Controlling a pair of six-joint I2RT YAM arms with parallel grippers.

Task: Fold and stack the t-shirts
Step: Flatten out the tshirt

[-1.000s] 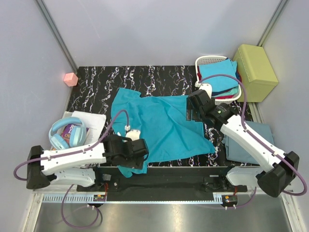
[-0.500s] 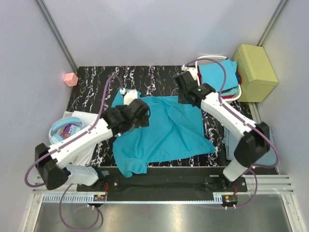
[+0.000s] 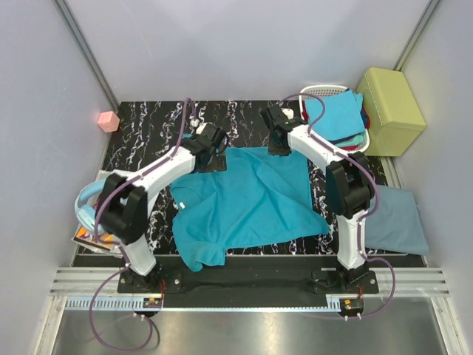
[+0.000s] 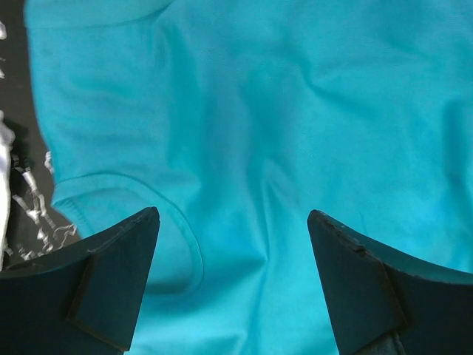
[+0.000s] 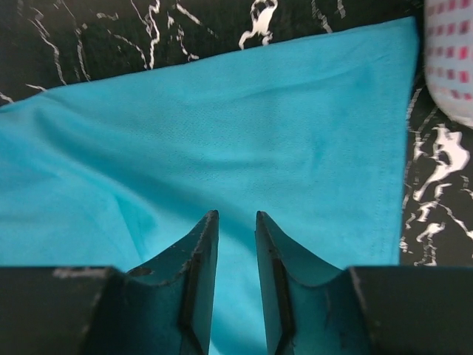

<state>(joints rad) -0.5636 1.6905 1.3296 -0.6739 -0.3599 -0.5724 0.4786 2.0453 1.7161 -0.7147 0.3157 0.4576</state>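
Observation:
A large teal t-shirt (image 3: 251,200) lies spread on the black marble table, its near left corner hanging over the front edge. My left gripper (image 3: 211,157) is over its far left part, by a sleeve. In the left wrist view (image 4: 233,222) the jaws stand wide open above the teal cloth (image 4: 295,111). My right gripper (image 3: 281,148) is over the far right edge. In the right wrist view (image 5: 236,216) the jaws stand a narrow gap apart above flat cloth (image 5: 222,126). A folded grey-blue t-shirt (image 3: 395,222) lies at the right. A bright blue shirt (image 3: 336,115) tops a pile in the basket.
The white slatted basket (image 3: 314,92) stands at the far right and also shows in the right wrist view (image 5: 451,59). A yellow-green padded box (image 3: 390,100) stands beside it. A pink cube (image 3: 108,120) sits far left. Blue headphones (image 3: 87,203) lie on a book at the near left.
The left arm has swung from the near side of the teal shirt out toward its far edge. The shirt's far right corner still lies about where it did.

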